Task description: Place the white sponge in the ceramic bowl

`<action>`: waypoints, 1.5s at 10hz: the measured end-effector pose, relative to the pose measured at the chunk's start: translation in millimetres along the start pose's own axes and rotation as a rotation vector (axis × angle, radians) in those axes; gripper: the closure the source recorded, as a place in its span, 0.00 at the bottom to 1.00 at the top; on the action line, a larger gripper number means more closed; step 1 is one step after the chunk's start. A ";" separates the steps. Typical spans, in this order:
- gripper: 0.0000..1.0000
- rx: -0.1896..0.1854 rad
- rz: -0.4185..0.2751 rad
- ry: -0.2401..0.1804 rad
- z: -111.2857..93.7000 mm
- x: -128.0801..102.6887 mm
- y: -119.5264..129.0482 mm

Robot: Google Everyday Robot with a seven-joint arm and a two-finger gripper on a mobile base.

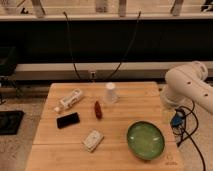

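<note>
The white sponge (pixel 93 140), a small off-white block, lies flat on the wooden table (pixel 120 162) near the front, left of centre. The ceramic bowl (pixel 145 140), green, glossy and shallow, sits to its right near the front right corner, and nothing shows inside it. The robot's white arm (pixel 187 86) stands off the table's right edge. The gripper (pixel 175 119) hangs high beside that edge, among dark cables, well to the right of the sponge and just beyond the bowl. It holds nothing that I can see.
A white labelled bottle (pixel 70 100) lies at the back left. A white upright cup (pixel 110 93) stands at the back centre. A small red object (pixel 98 110) and a black phone-like slab (pixel 67 120) lie mid-table. Black cables hang behind the table.
</note>
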 end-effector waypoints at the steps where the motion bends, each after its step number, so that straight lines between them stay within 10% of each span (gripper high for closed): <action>1: 0.20 0.000 0.000 0.000 0.0 0.0 0.0; 8: 0.20 0.000 -0.002 0.003 -0.2 -0.5 0.3; 15: 0.20 -0.007 -0.142 0.074 13.8 -78.3 1.3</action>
